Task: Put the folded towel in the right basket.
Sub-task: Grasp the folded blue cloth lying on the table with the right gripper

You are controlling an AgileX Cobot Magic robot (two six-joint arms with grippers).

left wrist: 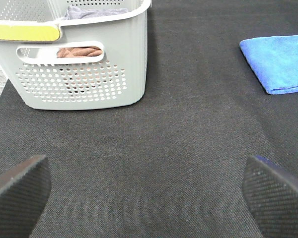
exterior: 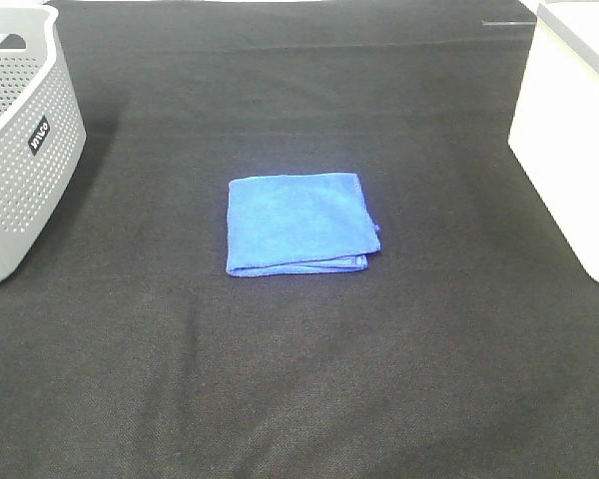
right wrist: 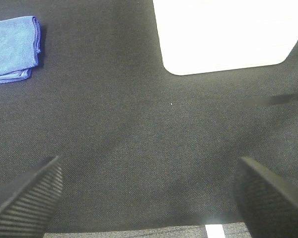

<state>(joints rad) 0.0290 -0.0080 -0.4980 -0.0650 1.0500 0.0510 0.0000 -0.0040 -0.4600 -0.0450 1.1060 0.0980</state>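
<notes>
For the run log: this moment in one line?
blue towel: folded, mid-table | left gripper: open | right gripper: open | white basket: right edge

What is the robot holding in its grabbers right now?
Nothing. The left gripper and the right gripper are both open and empty. The blue towel lies flat on the black table, away from both.
</notes>
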